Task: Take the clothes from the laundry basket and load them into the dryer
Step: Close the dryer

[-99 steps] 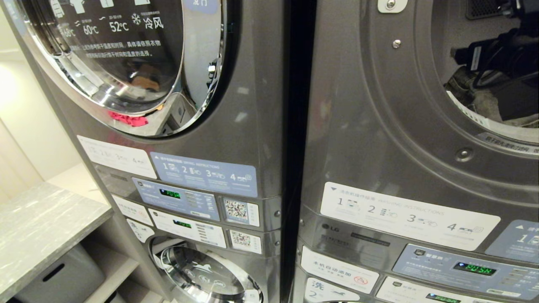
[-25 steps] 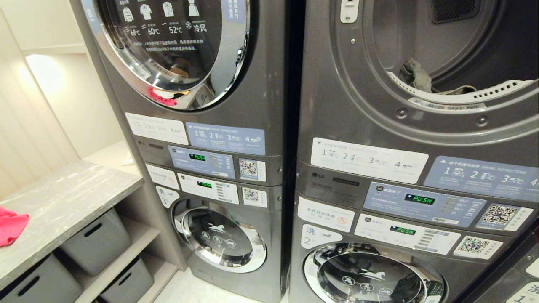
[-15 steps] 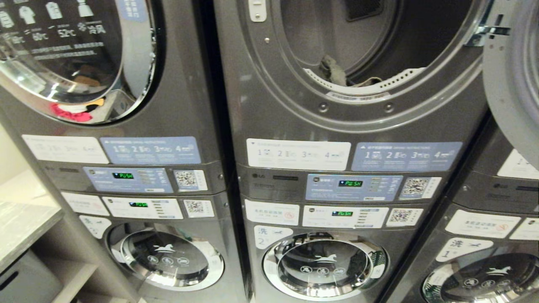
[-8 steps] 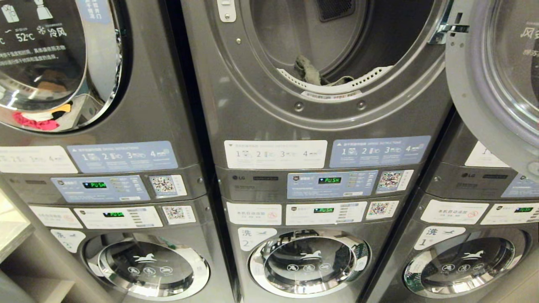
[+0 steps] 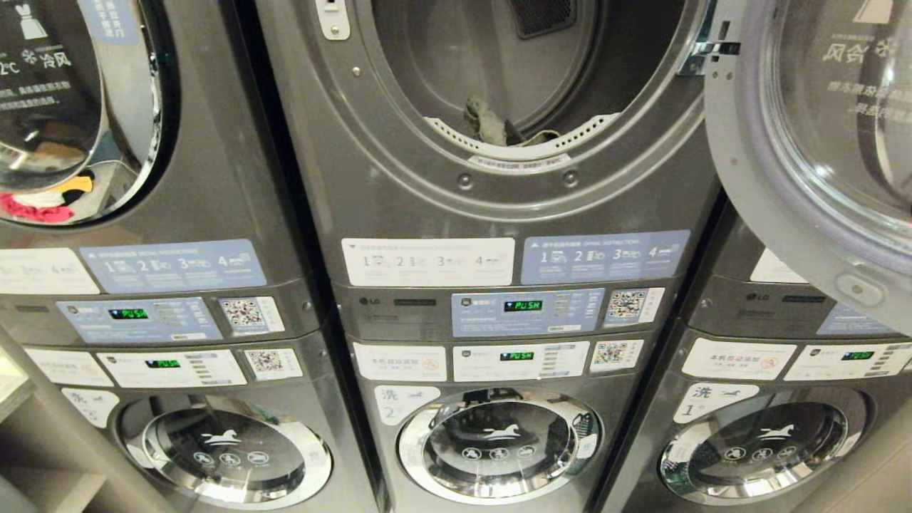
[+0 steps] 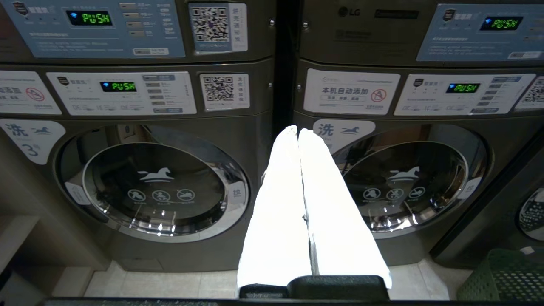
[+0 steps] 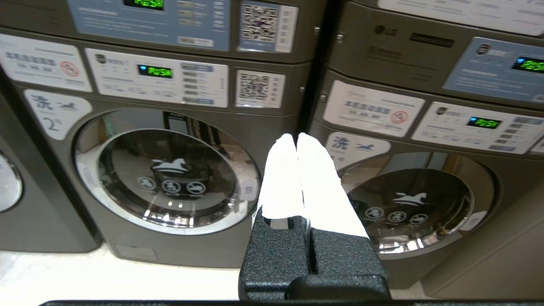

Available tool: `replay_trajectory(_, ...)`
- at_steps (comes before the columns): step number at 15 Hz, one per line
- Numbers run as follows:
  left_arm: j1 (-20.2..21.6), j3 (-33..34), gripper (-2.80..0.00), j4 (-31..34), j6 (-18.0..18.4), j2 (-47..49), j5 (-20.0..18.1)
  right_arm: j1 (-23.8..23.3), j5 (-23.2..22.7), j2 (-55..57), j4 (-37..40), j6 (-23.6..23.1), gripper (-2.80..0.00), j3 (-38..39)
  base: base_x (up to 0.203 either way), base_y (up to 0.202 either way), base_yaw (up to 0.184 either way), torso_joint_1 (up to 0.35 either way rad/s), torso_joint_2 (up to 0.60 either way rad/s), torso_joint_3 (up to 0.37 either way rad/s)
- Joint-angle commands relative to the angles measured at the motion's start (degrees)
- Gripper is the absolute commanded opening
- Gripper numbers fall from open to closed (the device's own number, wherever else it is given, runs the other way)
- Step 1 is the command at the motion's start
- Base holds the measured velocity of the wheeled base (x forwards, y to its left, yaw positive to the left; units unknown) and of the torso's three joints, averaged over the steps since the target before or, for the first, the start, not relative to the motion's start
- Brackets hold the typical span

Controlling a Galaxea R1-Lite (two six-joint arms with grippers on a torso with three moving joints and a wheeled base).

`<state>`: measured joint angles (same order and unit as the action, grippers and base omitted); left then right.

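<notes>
cam swung right | open dryer (image 5: pixel 499 85) now centre | dryer door (image 5: pixel 805 142) now in view at right

Cloth (image 5: pixel 488 125) in open dryer (image 5: pixel 456 178), door (image 5: pixel 798 142) at right, washer (image 5: pixel 499 442) below

The left gripper (image 6: pixel 298 130) is seen closed, its two white fingers (image 6: pixel 280 204) pressed together along their length, with nothing held between them. The right gripper (image 7: pixel 296 136) is likewise closed and empty, white fingers (image 7: pixel 282 182) touching at the tips. Neither arm is seen in the head view.
</notes>
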<state>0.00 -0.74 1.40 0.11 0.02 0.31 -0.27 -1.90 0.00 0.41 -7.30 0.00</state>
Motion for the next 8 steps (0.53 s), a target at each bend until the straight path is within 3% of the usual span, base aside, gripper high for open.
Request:
replay_trajectory(1, 0.0, -0.05, -2.8, 0.0, -0.02, -0.02, 0.05, 0.0, -0.03, 0.03, -0.02, -0.08, -2.8, 0.0, 0.0, -0.195, 0.001, 0.0, 0.0, -0.002)
replay_trajectory(5, 0.0, 0.04, -2.8, -0.17, -0.11, -0.02, 0.05, 0.0, -0.03, 0.0, 0.02, -0.08, -2.8, 0.0, 0.0, -0.169, 0.002, -0.001, 0.0, 0.002)
replay_trajectory(8, 0.0, 0.04, -2.8, -0.17, -0.11, -0.02, 0.05, 0.0, -0.03, 0.0, 0.02, -0.08, -2.8, 0.0, 0.0, -0.019, 0.001, 0.002, 0.0, 0.001)
